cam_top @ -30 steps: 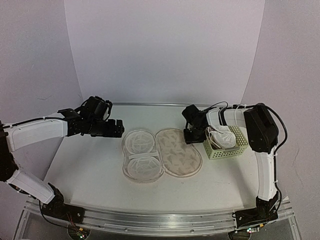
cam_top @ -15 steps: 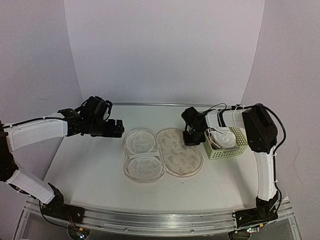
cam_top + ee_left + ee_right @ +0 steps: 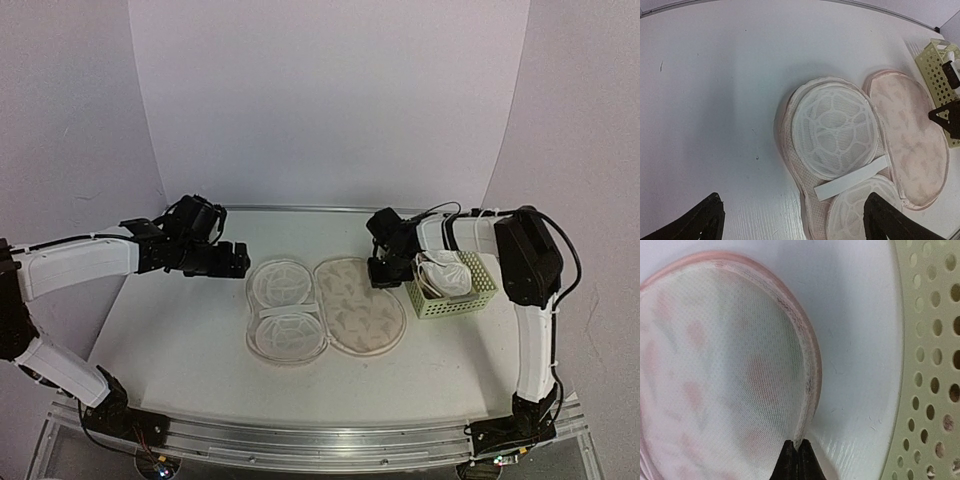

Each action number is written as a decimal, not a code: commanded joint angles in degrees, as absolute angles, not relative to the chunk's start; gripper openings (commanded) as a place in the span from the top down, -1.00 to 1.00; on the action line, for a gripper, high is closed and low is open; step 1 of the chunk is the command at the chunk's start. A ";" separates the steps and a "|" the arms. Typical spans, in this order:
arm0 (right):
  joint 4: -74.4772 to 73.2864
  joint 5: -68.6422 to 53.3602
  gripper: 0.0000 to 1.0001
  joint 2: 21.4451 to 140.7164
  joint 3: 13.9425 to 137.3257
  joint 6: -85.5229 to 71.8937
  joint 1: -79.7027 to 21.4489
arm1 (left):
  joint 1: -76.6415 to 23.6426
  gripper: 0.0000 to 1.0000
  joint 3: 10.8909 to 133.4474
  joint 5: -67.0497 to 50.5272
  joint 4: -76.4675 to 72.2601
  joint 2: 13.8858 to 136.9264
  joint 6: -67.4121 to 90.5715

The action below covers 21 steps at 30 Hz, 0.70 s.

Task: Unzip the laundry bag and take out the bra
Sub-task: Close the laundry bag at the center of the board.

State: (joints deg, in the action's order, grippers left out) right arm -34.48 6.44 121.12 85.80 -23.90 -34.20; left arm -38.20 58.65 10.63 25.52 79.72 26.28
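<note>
The laundry bag (image 3: 360, 312) lies unzipped and spread flat mid-table, its printed beige half on the right. Its left half (image 3: 285, 310) shows two white mesh domes under a white strap (image 3: 852, 181). My right gripper (image 3: 383, 276) is shut on the far right rim (image 3: 808, 365) of the printed half, and the pink edge runs straight into its gripper tips (image 3: 796, 445). The bra (image 3: 445, 276), white and padded, lies in the pale-green basket (image 3: 478, 296). My left gripper (image 3: 233, 260) hovers open just left of the bag, with its black fingers (image 3: 705, 223) wide apart and holding nothing.
The perforated basket wall (image 3: 932, 370) stands close to the right of my right gripper. In the left wrist view the bag (image 3: 835, 130) fills the centre, with the basket (image 3: 935, 75) at the far right. White backdrop walls close off the back and sides.
My right gripper has shut on the bag's rim beside the basket. The left arm has barely shifted.
</note>
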 commanded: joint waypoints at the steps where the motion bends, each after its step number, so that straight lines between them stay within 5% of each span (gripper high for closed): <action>1: -35.49 4.61 1.00 113.39 88.55 -23.99 -35.32 | -37.87 -0.93 57.42 9.80 24.36 80.77 27.55; 21: -38.41 -5.74 1.00 110.52 103.97 -26.84 -43.54 | -37.96 -0.90 55.22 5.65 22.21 87.06 27.94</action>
State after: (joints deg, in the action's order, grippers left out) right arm -39.03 -2.00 110.56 98.78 -25.26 -41.47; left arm -38.20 55.35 5.69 23.97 87.48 27.33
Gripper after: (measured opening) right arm 0.024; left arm 0.953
